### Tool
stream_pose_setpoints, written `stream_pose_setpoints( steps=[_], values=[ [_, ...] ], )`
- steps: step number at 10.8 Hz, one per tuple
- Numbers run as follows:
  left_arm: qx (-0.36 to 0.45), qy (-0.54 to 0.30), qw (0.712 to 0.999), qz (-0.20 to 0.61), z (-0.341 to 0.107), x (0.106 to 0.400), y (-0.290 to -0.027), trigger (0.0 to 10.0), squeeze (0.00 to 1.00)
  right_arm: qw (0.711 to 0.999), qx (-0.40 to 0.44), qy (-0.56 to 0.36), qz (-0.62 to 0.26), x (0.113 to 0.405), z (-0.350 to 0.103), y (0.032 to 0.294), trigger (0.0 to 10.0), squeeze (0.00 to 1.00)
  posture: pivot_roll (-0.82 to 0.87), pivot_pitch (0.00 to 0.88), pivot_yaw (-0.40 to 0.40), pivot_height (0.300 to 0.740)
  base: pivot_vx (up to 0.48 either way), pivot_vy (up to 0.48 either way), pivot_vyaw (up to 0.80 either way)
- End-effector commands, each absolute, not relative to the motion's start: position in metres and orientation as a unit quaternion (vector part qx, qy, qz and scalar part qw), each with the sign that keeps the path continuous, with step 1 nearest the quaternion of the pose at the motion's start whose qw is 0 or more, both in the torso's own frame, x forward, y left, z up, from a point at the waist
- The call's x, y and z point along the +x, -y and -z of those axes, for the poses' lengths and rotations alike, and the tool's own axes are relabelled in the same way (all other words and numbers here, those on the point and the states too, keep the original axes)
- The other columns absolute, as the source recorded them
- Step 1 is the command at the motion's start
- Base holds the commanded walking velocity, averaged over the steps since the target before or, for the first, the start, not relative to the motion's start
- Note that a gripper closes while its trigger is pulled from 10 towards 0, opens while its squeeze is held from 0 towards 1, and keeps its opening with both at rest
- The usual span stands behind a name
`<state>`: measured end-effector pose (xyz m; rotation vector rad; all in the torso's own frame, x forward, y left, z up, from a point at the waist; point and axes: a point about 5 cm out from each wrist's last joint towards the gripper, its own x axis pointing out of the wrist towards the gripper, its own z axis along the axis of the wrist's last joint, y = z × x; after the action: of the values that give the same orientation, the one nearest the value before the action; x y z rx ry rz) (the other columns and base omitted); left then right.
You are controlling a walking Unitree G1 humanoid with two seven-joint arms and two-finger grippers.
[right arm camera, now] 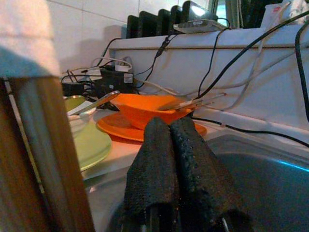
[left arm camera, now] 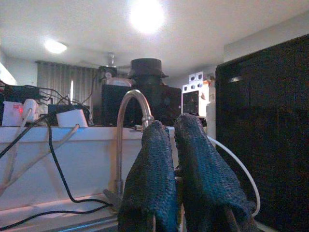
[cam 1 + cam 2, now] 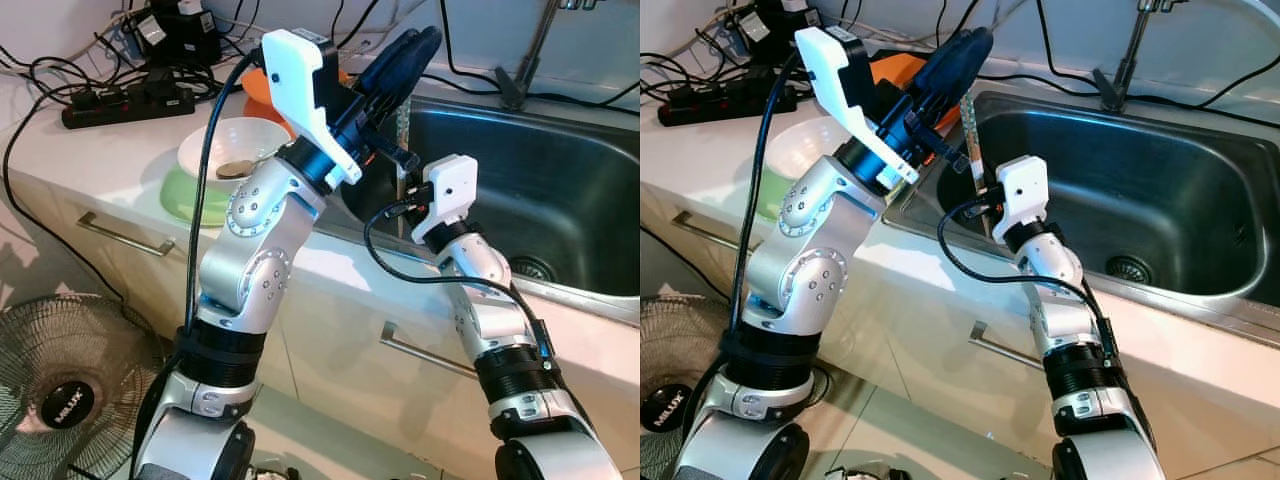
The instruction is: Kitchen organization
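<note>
- Left gripper (image 3: 415, 50) is pointing up and forward over the near-left corner of the sink (image 3: 560, 190); its two black fingers (image 2: 149, 188) are closed on a long, thin wooden-looking piece.
- Straight ahead of those closed tips, the curved faucet (image 2: 129, 104) is rising from the back ledge; cables are trailing along the wall below it.
- Right gripper (image 1: 176, 169) is sitting low at the sink's left rim, fingers lying shut against each other, holding nothing.
- Beyond the right gripper's tips, an orange bowl (image 1: 154, 108) is resting on an orange plate (image 1: 125, 130), a metal utensil (image 1: 193, 102) lying across the bowl's rim.
- To one side of those tips, a green plate (image 1: 91, 142) is lying on the counter with a white bowl (image 3: 235, 145) on it; a spoon (image 1: 96, 102) is sticking out of that bowl.
- That wooden-looking piece (image 1: 43, 159) is hanging close beside the right gripper; what it is, cannot tell.
- A black power strip (image 3: 125, 105) is lying on the counter well behind the dishes.
- A floor fan (image 3: 65, 395) is standing below the counter (image 3: 70, 150), well apart from both grippers.
</note>
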<state>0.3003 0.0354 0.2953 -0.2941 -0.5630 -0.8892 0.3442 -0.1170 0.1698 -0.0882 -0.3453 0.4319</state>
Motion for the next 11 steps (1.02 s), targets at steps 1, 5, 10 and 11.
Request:
stream_pose_setpoints(
  steps=[1, 5, 10, 11],
  values=[
    [-0.134, 0.269, 0.854, 0.425, -0.295, 0.299, -0.035, 10.0, 0.00, 0.959, -0.044, 0.185, -0.210, 0.346, -0.177, 0.117, 0.0, 0.00, 0.04, 0.014, 0.078, 0.740, 0.000, 0.000, 0.00],
    [-0.123, 0.263, 0.861, 0.418, -0.293, 0.302, -0.035, 10.0, 1.00, 0.962, -0.051, 0.178, -0.199, 0.347, -0.176, 0.124, 0.0, 0.00, 0.04, 0.023, 0.078, 0.740, 0.000, 0.000, 0.00],
    [-0.129, 0.259, 0.858, 0.424, -0.292, 0.301, -0.034, 10.0, 1.00, 0.964, -0.053, 0.177, -0.192, 0.350, -0.177, 0.129, 0.0, 0.00, 0.04, 0.026, 0.077, 0.740, 0.000, 0.000, 0.00],
    [-0.130, 0.259, 0.858, 0.425, -0.292, 0.301, -0.034, 10.0, 1.00, 0.964, -0.053, 0.177, -0.189, 0.350, -0.177, 0.130, 0.0, 0.00, 0.04, 0.026, 0.077, 0.740, 0.000, 0.000, 0.00]
  ],
)
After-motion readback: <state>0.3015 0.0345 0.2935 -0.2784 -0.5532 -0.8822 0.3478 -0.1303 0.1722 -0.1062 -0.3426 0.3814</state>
